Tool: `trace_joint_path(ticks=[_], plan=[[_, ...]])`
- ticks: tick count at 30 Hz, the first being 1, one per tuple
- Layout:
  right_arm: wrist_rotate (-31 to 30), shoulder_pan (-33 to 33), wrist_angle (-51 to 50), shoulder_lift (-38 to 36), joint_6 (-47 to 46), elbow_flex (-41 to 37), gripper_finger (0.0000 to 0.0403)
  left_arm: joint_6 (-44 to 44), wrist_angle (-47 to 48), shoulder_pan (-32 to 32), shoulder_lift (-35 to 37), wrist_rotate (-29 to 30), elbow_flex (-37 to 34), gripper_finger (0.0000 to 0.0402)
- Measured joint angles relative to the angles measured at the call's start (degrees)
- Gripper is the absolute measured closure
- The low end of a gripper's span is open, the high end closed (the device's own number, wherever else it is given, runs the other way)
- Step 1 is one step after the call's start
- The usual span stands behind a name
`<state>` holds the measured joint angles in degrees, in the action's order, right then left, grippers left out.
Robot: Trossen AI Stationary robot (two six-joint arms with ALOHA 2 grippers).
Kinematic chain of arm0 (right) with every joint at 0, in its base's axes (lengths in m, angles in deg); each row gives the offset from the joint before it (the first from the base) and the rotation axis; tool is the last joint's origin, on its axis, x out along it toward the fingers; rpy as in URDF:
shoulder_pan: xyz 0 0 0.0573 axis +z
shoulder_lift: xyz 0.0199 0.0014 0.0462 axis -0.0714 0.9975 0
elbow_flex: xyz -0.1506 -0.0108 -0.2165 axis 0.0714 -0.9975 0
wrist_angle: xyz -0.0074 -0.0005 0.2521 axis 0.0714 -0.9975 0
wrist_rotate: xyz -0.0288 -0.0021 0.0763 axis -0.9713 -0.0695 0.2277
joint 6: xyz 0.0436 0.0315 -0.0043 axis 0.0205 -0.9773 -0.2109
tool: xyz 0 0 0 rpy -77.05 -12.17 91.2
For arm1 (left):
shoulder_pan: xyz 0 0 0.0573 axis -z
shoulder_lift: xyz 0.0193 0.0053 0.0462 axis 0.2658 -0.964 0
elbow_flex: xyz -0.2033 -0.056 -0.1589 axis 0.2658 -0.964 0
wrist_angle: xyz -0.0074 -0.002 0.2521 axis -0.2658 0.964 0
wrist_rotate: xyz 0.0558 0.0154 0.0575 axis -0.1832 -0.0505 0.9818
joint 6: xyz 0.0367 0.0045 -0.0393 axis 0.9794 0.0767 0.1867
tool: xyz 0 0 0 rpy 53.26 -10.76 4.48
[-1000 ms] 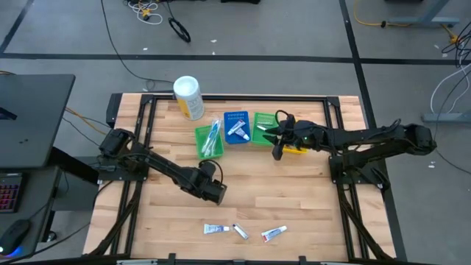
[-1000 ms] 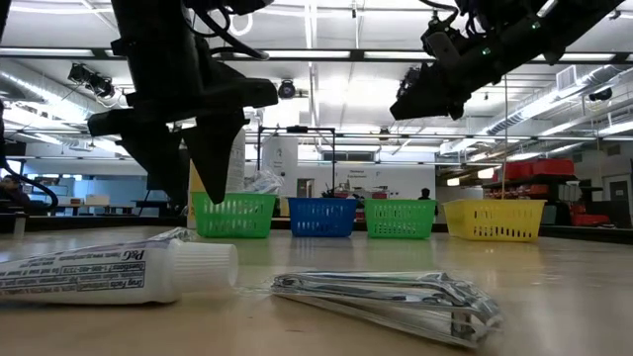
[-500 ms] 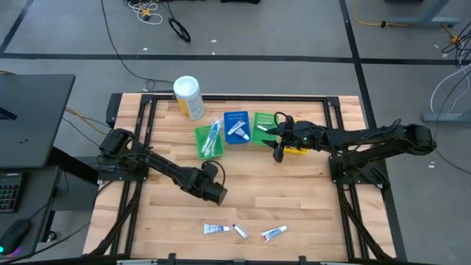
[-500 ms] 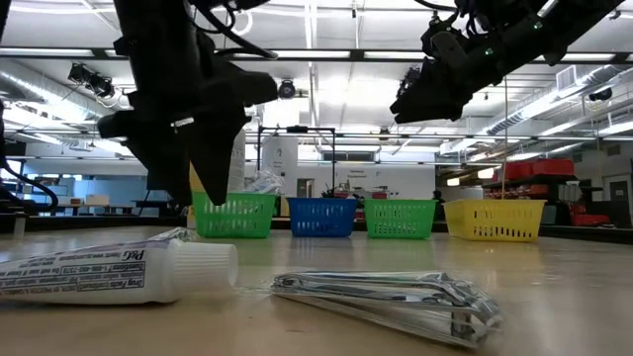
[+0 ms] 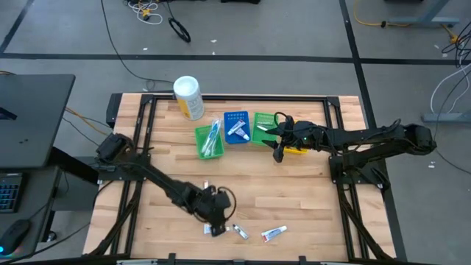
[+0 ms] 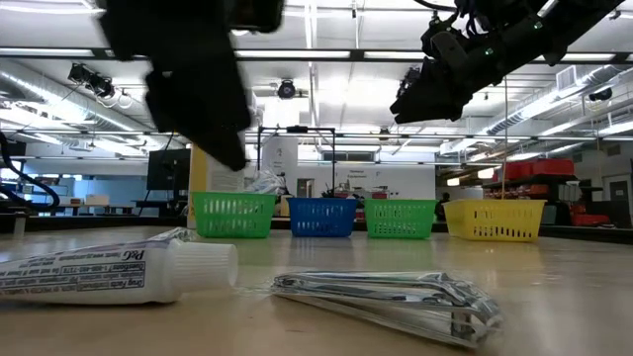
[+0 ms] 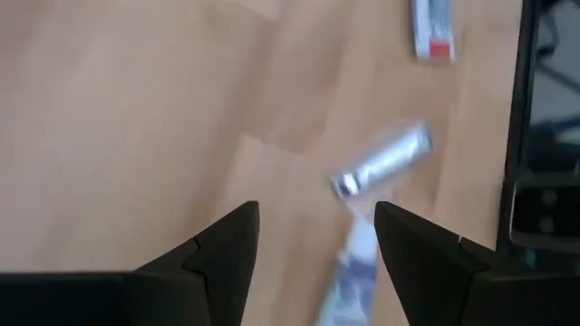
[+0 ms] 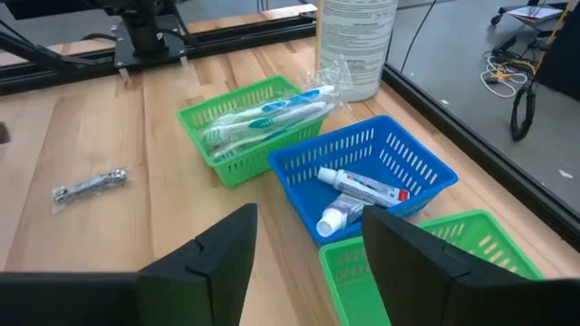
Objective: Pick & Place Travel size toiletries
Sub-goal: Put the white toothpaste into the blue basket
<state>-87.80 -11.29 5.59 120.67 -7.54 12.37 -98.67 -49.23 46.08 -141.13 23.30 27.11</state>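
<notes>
Left gripper (image 5: pixel 215 228) part open, empty, low over toothpaste tube (image 5: pixel 214 229) at table's (image 5: pixel 294 191) 6 o'clock edge; silvery packet (image 7: pixel 381 161) just beyond. Tube likely light, soft, slippery; grip mid-body. Right gripper (image 5: pixel 277 137) open, empty, above green bin (image 5: pixel 263 127) at 1 o'clock.

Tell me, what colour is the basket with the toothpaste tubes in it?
Blue. The basket holding toothpaste tubes shows best in the right wrist view.
</notes>
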Motion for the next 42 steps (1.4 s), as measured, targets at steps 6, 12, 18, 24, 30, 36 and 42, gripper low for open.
trace_joint_path(ticks=[6, 12, 18, 24, 30, 36, 42], plan=[[0.0, 0.0, -0.7, 0.0, 0.0, 0.0, 0.0192, 3.1, 1.1, 6.1, -1.5, 1.0, -0.1, 0.0172], [0.0, 0.0, -1.5, 0.0, 0.0, 0.0, 0.0192, 7.8, -2.1, 9.9, -4.0, 4.9, 0.1, 0.0172], [0.0, 0.0, -1.5, 0.1, 0.0, 0.0, 0.0192, 10.3, -3.0, 9.5, -6.7, 7.4, -0.1, 0.0172], [0.0, 0.1, -1.9, 0.7, 0.0, 0.0, 0.0192, 10.5, -4.3, 8.3, -8.2, 6.2, 0.1, 0.0172], [0.0, 0.1, -2.0, 1.4, 0.0, 0.0, 0.0192, 11.2, -5.0, 8.1, -10.1, 3.3, 0.1, 0.0172], [0.0, 0.1, -1.4, 1.7, 0.0, 0.0, 0.0192, 10.9, -4.2, 8.0, -10.1, 3.6, 0.1, 0.0193], [0.0, 0.1, -1.3, 1.7, 0.0, 0.0, 0.0192, 10.6, -3.9, 8.0, -10.2, 4.7, 0.1, 0.0237]])
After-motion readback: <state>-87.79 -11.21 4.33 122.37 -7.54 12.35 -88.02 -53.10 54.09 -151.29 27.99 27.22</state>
